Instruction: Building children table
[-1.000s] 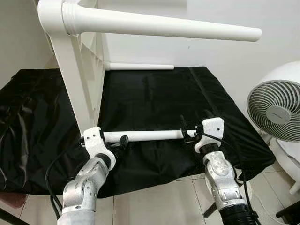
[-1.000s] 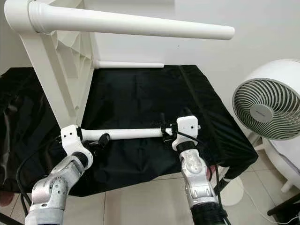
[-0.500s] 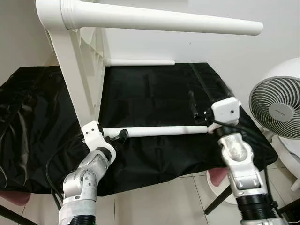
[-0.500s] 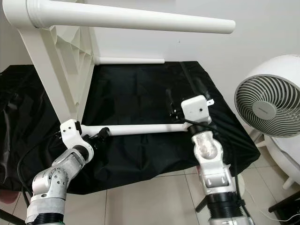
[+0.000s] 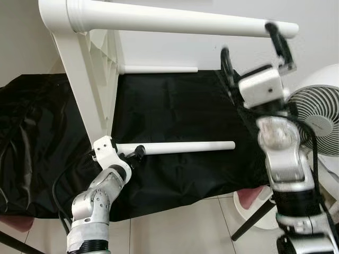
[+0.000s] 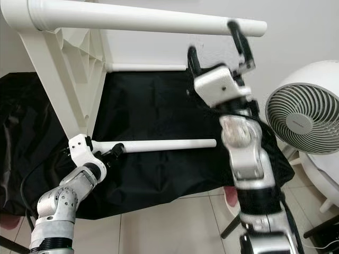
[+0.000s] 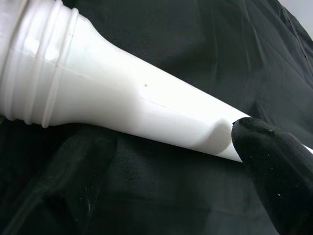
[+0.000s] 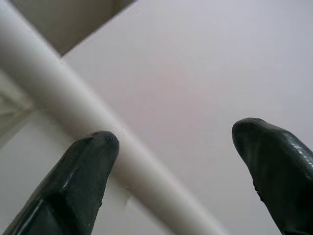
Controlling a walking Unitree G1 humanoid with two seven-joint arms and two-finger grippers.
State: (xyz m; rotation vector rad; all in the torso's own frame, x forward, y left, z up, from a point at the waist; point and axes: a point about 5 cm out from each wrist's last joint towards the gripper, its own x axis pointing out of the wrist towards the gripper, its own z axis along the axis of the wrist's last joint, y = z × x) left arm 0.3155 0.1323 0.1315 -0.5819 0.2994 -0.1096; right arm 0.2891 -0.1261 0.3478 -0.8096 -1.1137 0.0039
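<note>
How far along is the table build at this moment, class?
Done: the upper leg and far leg sit in the tabletop. In hand: the left claw is at the lower leg, near its base; the right claw is open, raised by the upper leg's tip. Left: a fourth leg, unseen.

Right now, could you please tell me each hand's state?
Left hand: open at the lower table leg.
Right hand: open, holding nothing, raised by the top table leg.

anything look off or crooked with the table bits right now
The white table stands on its edge on the black cloth, its legs pointing sideways, which suits assembly. The lower front leg has the left gripper open near its base; its far end hangs free. The right gripper is open by the top leg.
</note>
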